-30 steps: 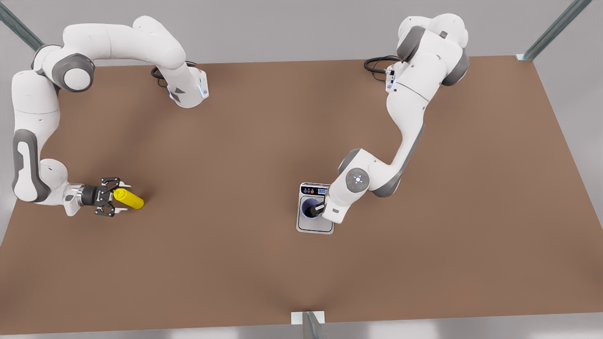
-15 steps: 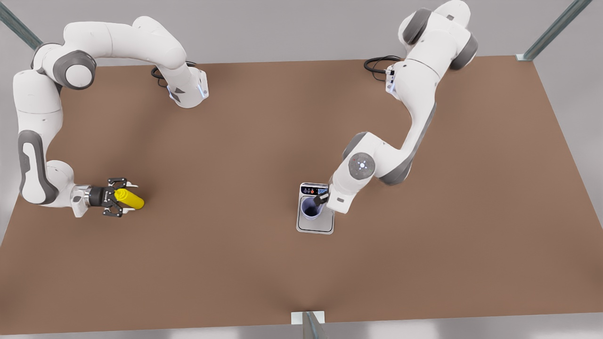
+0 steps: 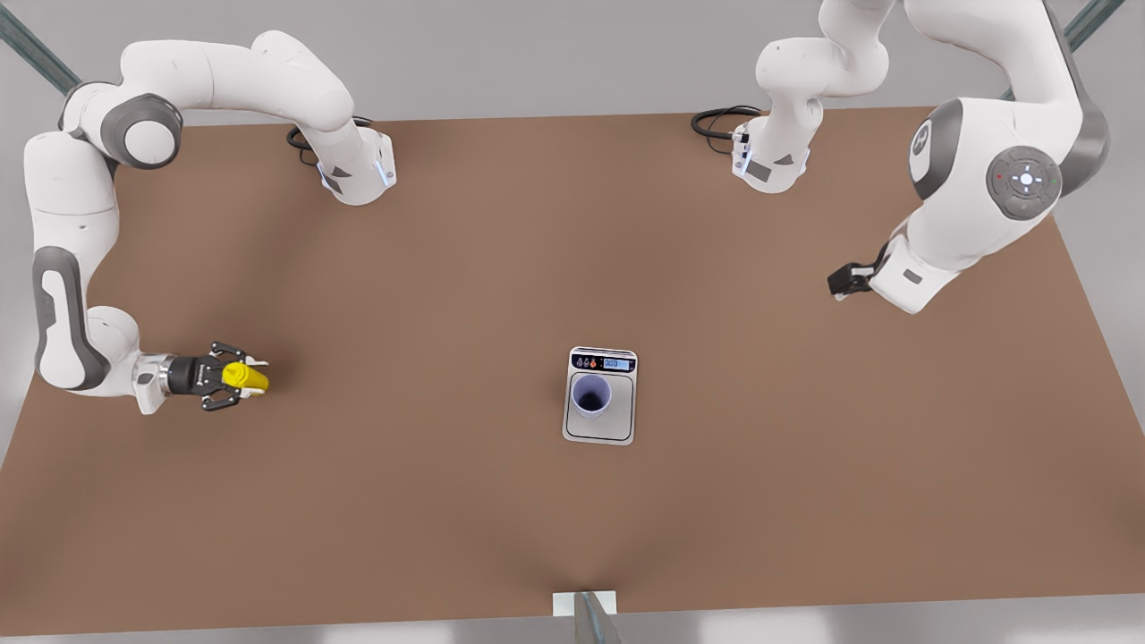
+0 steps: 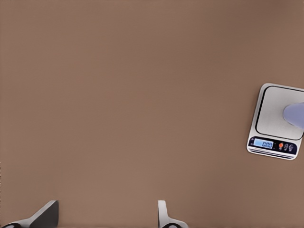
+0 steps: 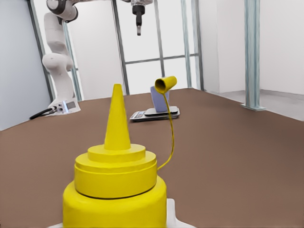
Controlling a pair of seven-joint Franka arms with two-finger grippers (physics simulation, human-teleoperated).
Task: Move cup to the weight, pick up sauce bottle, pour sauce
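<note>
The lavender cup (image 3: 590, 395) stands upright on the weight (image 3: 601, 431), a white-and-silver scale, near the table's middle. From above, the weight (image 4: 278, 118) carries the cup (image 4: 295, 114) at the picture's edge. My left gripper (image 3: 845, 282) hangs high at the front view's right, far from the cup; its fingers (image 4: 47, 213) stand open and empty. At the front view's left, my right gripper (image 3: 234, 377) is shut on the yellow sauce bottle (image 3: 246, 378). Close up, the sauce bottle (image 5: 116, 180) points its nozzle up, its tethered cap (image 5: 165, 84) hanging off; behind it are the cup (image 5: 159, 99) and weight (image 5: 154, 114).
The brown table (image 3: 447, 268) stretches wide between the bottle and the scale. Both arm bases (image 3: 358, 174) sit at the far edge with cables. A metal post (image 3: 590, 617) rises at the near edge. The other arm's gripper (image 5: 138, 21) hangs far from the scale.
The left gripper let go of the cup and swung up and away to the front view's right. The right gripper's fingers closed in on the sauce bottle, which now looks shorter from above.
</note>
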